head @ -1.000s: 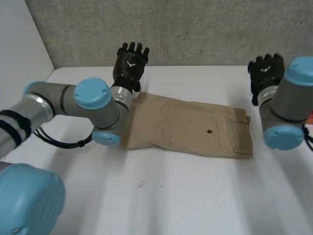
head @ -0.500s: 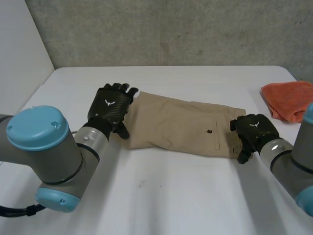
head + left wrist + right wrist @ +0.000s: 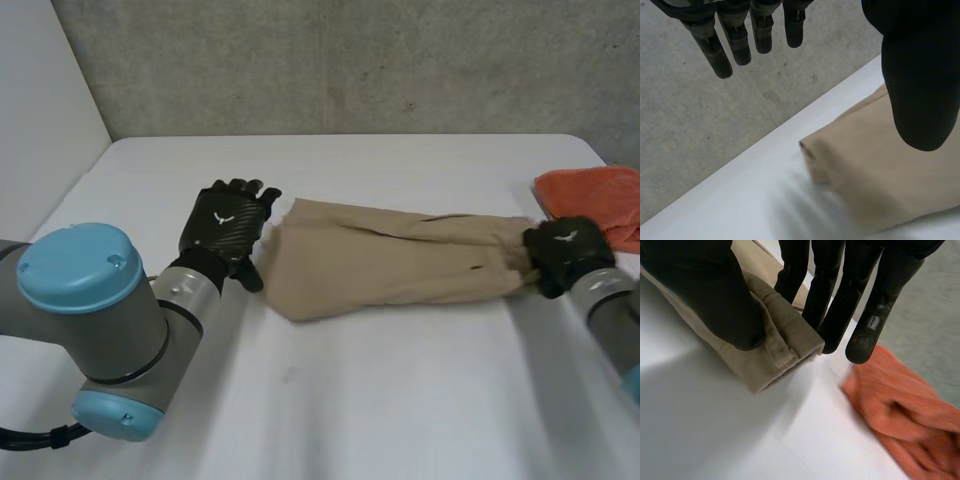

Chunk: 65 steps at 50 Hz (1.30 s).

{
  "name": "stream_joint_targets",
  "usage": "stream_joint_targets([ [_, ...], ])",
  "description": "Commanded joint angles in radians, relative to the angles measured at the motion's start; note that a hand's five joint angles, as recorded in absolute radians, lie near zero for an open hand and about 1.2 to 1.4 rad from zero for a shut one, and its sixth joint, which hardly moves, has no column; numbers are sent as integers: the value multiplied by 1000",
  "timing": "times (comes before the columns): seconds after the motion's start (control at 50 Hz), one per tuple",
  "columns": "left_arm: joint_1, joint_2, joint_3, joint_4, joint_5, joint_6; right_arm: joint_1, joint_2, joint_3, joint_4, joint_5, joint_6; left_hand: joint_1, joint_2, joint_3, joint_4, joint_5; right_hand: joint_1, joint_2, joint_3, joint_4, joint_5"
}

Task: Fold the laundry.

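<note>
Your right hand (image 3: pixel 565 252), at the right edge of the head view, pinches the waistband end of the tan trousers (image 3: pixel 390 265) between thumb and fingers. Carry it low, so the cloth lying across the middle of the table (image 3: pixel 350 400) does not bunch. Your left hand (image 3: pixel 225 222), centre left, has straight, spread fingers holding nothing, just beside the other end; press there first. The twill looks thick and the waistband stiff; the orange cloth (image 3: pixel 595 195) nearby looks soft and ribbed.

The tan trousers (image 3: pixel 390 262) lie folded lengthwise across the table (image 3: pixel 400 400), waistband end bunched narrow. An orange cloth (image 3: pixel 590 195) lies crumpled just beside that end.
</note>
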<state>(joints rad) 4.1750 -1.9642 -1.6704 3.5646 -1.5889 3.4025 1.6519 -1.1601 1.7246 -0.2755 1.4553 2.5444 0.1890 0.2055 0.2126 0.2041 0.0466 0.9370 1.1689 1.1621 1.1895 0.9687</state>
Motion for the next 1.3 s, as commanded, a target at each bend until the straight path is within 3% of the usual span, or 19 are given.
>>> stream_joint_targets([
  [0.02,0,60,-41,-1,3,0,-135,-44,-20,65,-7,-254,-8,-24,-31,-23,-40,459,227,234,207,253],
  [0.12,1,80,-52,-3,3,1,-101,-47,-79,68,-4,-437,-8,-24,-31,-23,-40,459,227,234,207,253],
  [0.2,0,87,-48,-1,3,1,44,-55,-149,59,-18,-457,-8,-24,-31,-23,-40,459,227,234,207,253],
  [0.36,2,88,-9,5,3,1,362,28,-258,61,-194,-518,-8,-24,-31,-23,-40,459,227,234,207,253],
  [0.5,-4,70,70,5,-2,0,522,149,-295,93,-267,-575,-8,-24,-31,-23,-40,459,227,234,207,253],
  [0.58,-10,35,129,3,-5,-20,525,148,-298,116,-244,-540,1,-16,-23,-14,-31,-298,-530,-523,-551,-505],
  [0.6,-13,22,145,2,-6,-26,528,143,-303,116,-221,-483,4,-13,-20,-11,-28,-594,-826,-819,-846,-800],
  [0.62,-16,12,161,0,-6,-32,526,138,-304,116,-205,-443,7,-10,-17,-8,-25,-730,-962,-955,-983,-936],
  [0.66,-32,-16,213,0,-6,-52,520,123,-313,116,-181,-341,10,-7,-14,-5,-22,-763,-994,-988,-1015,-969],
  [0.74,-55,-65,308,0,-6,-84,436,19,-319,125,-155,52,13,-4,-11,-2,-19,-763,-994,-988,-1015,-969],
  [0.76,-58,-77,328,0,-5,-89,390,-21,-316,127,-159,211,16,-1,-8,1,-16,-763,-994,-988,-1015,-969],
  [0.86,-114,-172,458,-56,1,-103,296,-84,-313,166,-150,543,42,26,18,27,10,-763,-994,-988,-1015,-969],
  [0.92,-157,-255,556,-142,3,-103,258,-64,-329,235,-154,571,68,52,45,53,36,-763,-994,-988,-1015,-969],
  [1.04,-187,-431,751,-300,3,-103,253,74,-422,326,-144,484,74,58,51,59,42,-763,-994,-988,-1015,-969],
  [1.3,-177,-653,937,-521,-2,-95,253,377,-672,476,-153,401,104,87,80,89,72,-763,-994,-988,-1015,-969],
])
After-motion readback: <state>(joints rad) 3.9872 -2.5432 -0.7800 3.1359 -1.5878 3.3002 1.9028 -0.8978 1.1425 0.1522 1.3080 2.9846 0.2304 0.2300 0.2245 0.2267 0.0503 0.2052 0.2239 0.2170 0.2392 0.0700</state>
